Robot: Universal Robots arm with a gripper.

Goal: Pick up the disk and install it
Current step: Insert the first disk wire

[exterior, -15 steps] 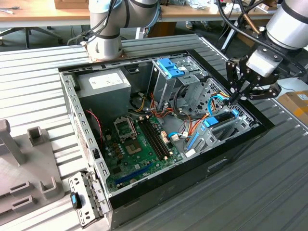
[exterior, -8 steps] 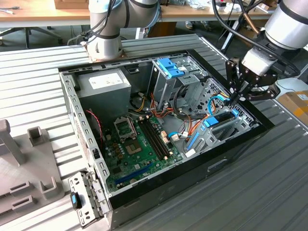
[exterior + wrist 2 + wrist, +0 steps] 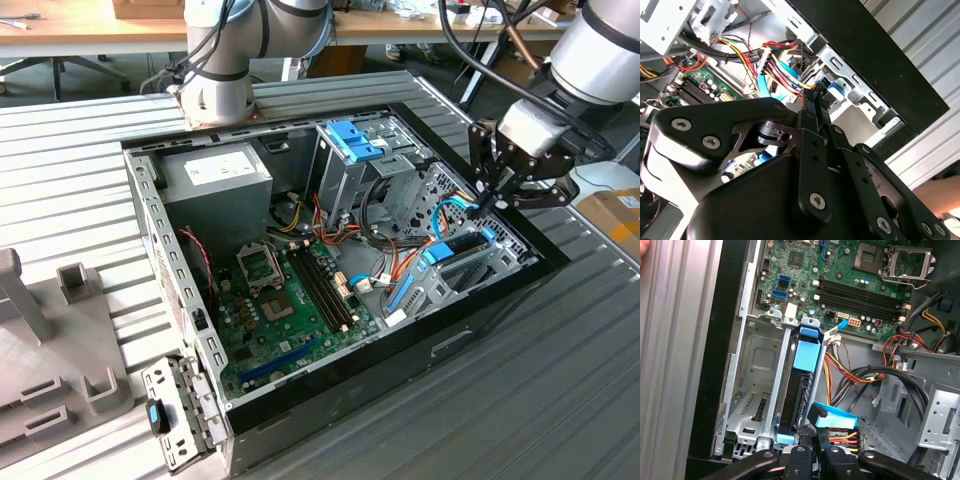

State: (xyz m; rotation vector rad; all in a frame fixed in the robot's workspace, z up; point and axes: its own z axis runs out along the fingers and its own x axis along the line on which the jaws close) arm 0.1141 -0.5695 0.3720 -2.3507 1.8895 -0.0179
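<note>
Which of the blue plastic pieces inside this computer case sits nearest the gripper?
The bright blue rail on the flat black disk, standing in the bay by the gripper. The blue latch atop the tall grey cage lies farther off.

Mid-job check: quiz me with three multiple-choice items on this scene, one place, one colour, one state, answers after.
1. Where is the disk? A in the bay at the case's end B on the table C in a hand
2. Its rail is? A red B blue C yellow
3. The case is? A shut B open C upended
1 A: it stands on edge in the grey bay, the claw near its end. 2 B: the rail is bright blue. 3 B: the motherboard lies bare.
</note>
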